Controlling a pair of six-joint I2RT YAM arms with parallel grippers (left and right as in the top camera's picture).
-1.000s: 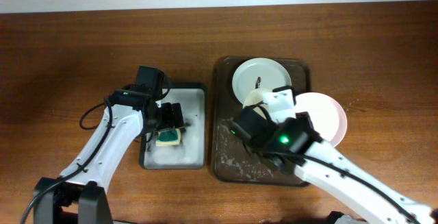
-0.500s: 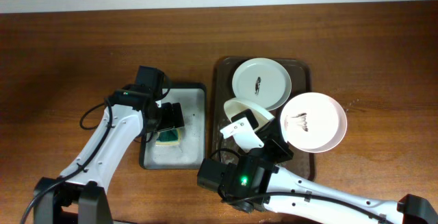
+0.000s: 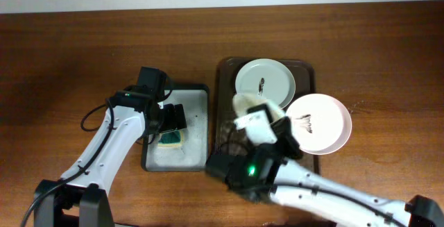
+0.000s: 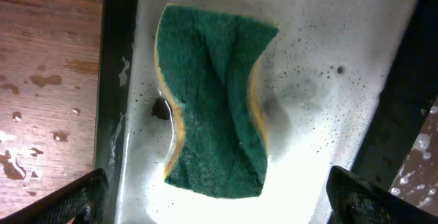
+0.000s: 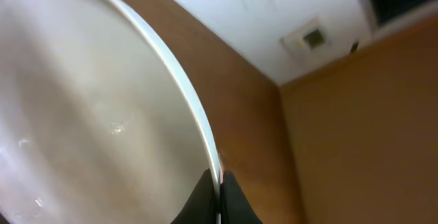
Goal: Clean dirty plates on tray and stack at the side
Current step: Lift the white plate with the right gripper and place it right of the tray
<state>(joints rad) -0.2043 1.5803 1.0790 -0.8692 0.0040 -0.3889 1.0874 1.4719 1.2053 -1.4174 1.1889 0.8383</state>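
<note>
Gripping the thin rim of a round shallow white plate (image 5: 82, 114) with the right claw (image 5: 219, 191), pinching the edge between closed fingers. Holding it lifted and tilted above the middle of the large dark brown rectangular tray (image 3: 220, 81), just beside a second white plate (image 3: 264, 82) lying flat at the tray's far end. Showing a small dark smear on that second plate, and another on the pale pink round plate (image 3: 318, 123), resting at the tray's right side and overhanging its rim. Cannot tell whether the lifted plate carries a smear, seeing too little of its face.

Hovering with the left claw (image 4: 219, 200) over the green and yellow sponge (image 4: 215, 101) in the small grey tray (image 4: 328, 59), with fingertips spread wide apart on either side and touching nothing. Seeing the sponge wet and the grey tray sudsy, with droplets on the brown wooden table (image 3: 69, 60) alongside.

Judging progress as early: no plate wiped so far as seen, no stack begun at the side, two dirty plates on the brown tray and one in the air. Leaving almost everything to do: setting the raised plate down off the tray, then closing on the sponge, scrubbing the white and the pink ones and piling all three.
</note>
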